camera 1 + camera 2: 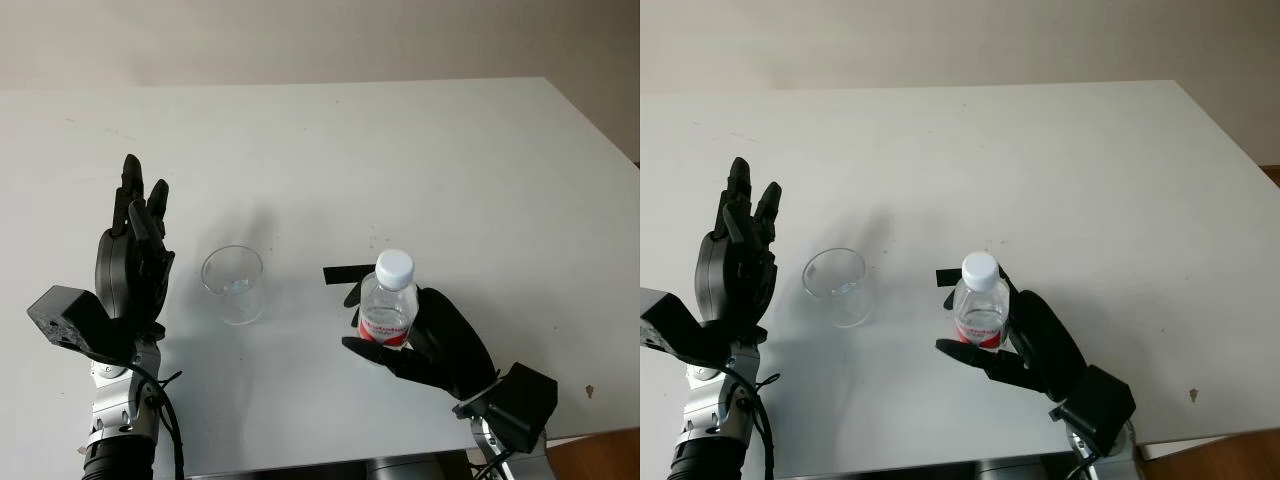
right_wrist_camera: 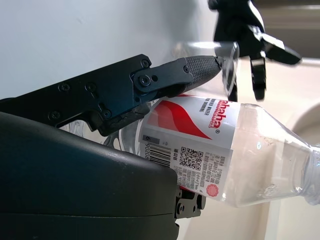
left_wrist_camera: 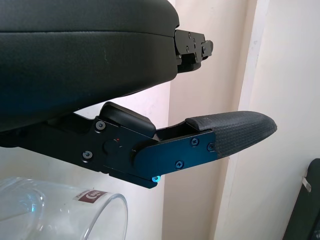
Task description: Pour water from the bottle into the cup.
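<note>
Right black three-finger hand (image 1: pixel 425 340) grips the clear plastic white-capped water bottle (image 1: pixel 388 305) upright w/ cap on, near the clear glass cup (image 1: pixel 233 284); left hand (image 1: pixel 135 255) open beside cup — tilting now prob pours nothing.

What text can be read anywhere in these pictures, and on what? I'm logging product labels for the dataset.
"ahaha", the visible end of a red brand word cut off by the bottle's curve, on the white part of the bottle label, held by the right hand.
Small dark line beneath it: too small to read.
Barcode digits, QR code and round red seal on the same label: unreadable.
Small dark sticker on the cup, beside the open left hand: blurred.
</note>
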You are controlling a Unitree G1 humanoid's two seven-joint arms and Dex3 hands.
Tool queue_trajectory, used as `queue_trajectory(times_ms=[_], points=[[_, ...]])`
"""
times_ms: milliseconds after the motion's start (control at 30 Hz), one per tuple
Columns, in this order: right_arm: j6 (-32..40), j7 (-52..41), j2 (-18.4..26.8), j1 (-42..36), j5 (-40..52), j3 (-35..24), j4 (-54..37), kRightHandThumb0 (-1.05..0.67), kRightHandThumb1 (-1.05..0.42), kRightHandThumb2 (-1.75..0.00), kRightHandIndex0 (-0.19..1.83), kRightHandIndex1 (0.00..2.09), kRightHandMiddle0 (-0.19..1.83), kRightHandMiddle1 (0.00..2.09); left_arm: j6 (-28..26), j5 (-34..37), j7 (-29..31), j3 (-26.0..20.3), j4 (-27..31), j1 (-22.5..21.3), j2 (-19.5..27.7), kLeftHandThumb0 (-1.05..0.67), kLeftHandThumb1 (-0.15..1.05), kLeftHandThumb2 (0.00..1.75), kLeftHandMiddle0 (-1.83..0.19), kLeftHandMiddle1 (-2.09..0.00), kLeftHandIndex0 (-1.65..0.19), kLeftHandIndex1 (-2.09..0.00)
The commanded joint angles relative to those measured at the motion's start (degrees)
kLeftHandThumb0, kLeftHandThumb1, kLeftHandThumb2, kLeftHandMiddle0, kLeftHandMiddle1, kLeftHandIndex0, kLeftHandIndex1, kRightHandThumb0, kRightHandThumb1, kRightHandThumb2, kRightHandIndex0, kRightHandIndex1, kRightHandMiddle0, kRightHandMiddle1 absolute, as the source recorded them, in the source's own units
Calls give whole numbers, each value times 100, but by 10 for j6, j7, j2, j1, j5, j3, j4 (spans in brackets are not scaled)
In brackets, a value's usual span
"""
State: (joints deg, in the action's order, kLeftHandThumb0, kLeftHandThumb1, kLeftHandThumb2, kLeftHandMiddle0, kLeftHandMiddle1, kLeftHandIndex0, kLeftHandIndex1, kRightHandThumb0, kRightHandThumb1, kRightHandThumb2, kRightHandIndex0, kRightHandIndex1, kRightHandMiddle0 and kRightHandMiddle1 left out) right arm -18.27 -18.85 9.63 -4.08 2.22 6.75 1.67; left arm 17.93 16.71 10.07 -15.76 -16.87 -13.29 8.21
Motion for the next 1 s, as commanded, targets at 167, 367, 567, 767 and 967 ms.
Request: queue_trajectory(times_ms=[167, 367, 567, 767, 967], points=[[19, 20, -19, 108, 6, -14, 51, -27, -105, -39, 48, 209, 7, 209, 3, -1, -2, 0, 0, -9, -4, -87, 105, 68, 19, -53, 0, 0], [-1, 63, -13, 199, -51, -18, 96, -22, -105, -38, 27, 209, -8, 209, 9, -6, -2, 2, 0, -6, -3, -87, 105, 69, 19, -51, 1, 0], [-41, 114, -4, 281, -116, -13, 173, -17, -105, -38, 3, 209, -19, 209, 8, -8, -7, 2, 5, -3, -6, -88, 105, 70, 19, -50, 1, 0], [-68, 178, 14, 370, -207, 10, 269, -11, -105, -36, -4, 209, -19, 209, 9, -9, -6, 2, 8, -1, -7, -88, 105, 70, 19, -46, 3, 0], [-65, 224, 26, 431, -282, 48, 343, -4, -105, -35, -18, 209, -19, 209, 5, -5, -5, 0, 8, 0, -10, -88, 105, 69, 19, -45, 3, 0]])
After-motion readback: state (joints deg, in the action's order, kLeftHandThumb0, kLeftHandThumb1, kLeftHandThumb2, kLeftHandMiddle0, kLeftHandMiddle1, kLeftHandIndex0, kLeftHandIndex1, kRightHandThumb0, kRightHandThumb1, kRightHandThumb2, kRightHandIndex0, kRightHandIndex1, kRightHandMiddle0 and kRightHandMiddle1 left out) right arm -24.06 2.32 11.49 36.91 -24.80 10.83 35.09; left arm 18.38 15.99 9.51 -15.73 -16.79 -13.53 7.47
